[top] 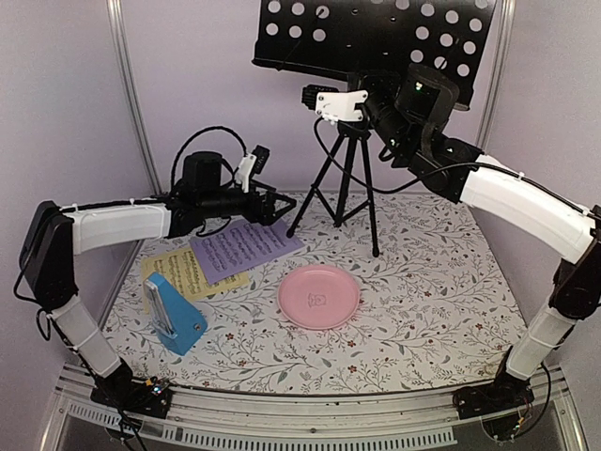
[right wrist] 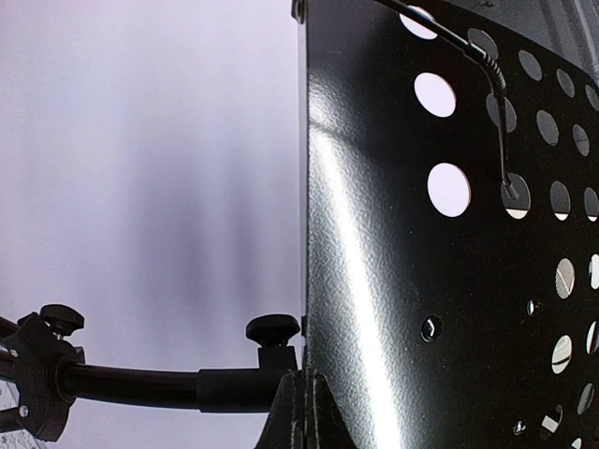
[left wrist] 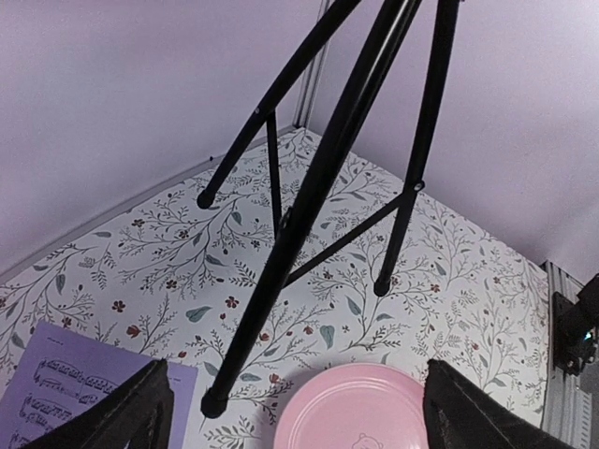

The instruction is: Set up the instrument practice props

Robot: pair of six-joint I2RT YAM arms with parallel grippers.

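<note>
The music stand (top: 376, 42) stood upright at upper centre, its desk top cut off by the frame. The right gripper (top: 312, 96) was pressed together, seemingly pinching the desk's lower edge, though its fingertips were hard to make out. The left gripper (top: 276, 209) hung spread above the lilac sheet (top: 246, 246), which overlapped the yellow sheet (top: 180, 271) at lower left, beside the metronome (top: 177, 318). Neither sheet was on the desk yet.
</note>
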